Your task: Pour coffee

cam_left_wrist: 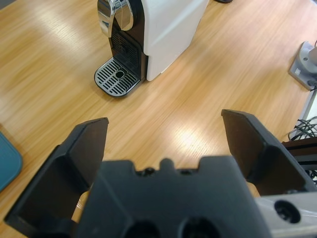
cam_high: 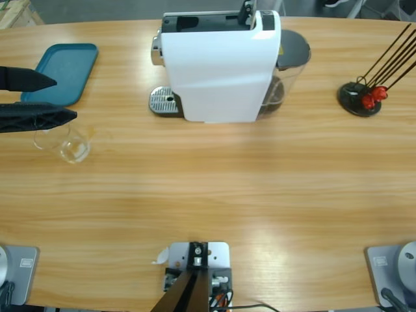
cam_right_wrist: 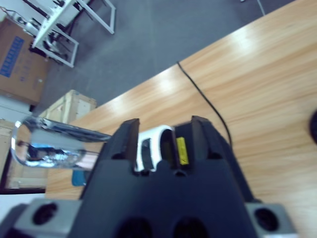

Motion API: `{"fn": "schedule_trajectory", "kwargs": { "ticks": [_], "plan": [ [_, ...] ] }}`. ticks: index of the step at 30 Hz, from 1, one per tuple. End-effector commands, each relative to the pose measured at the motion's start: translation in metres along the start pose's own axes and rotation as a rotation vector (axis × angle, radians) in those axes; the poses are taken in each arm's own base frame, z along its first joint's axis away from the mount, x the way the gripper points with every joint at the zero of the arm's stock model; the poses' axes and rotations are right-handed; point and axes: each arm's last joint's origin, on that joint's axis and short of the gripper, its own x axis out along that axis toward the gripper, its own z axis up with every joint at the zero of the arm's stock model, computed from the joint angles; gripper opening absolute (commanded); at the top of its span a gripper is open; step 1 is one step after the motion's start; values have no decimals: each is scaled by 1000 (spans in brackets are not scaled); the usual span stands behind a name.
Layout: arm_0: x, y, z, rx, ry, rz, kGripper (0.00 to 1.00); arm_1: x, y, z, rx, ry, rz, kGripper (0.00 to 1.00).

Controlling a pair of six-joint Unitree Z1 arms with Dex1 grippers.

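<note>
High view — left hand (cam_high: 55, 97) released above clear glass tumbler (cam_high: 71, 146); right hand (cam_right_wrist: 163, 144) clenched on glossy white coffee machine (cam_high: 221, 65).

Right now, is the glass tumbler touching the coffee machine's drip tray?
Apart. The high view shows a broad stretch of bare table between the glass tumbler and the drip tray.

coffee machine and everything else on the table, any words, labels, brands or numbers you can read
No text can be read in any view.
Coffee machine: its white body shows no brand or wording.
Yellow label between the right gripper's jaws: print too blurred to read.
Cardboard box on the floor: blue marks, unreadable.
</note>
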Motion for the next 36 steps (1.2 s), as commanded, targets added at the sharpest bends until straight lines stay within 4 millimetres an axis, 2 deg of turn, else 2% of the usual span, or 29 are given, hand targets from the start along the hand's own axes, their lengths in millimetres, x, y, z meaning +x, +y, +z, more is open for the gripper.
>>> {"fn": "schedule_trajectory", "kwargs": {
  "ticks": [1, 9, 15, 19, 30, 36],
  "plan": [
    [5, 1, -11, 18, 41, -11, 1000, 50, 38, -1, 63, 21, 46, 0],
    [10, 3, -14, 18, 56, -12, 1000, 54, 68, -18, 44, 61, 116, 0],
    [13, 4, -14, 14, 66, -14, 1000, 32, 105, -42, 11, 74, 204, 0],
    [14, 4, -15, 13, 72, -17, 1000, 27, 114, -56, 10, 96, 222, 0],
    [15, 5, -19, 8, 80, -16, 1000, 79, 119, -99, -80, 173, 102, 0],
    [15, 5, -22, 7, 86, -15, 1000, 88, 123, -102, -112, 172, 97, 0]
  ]
}}
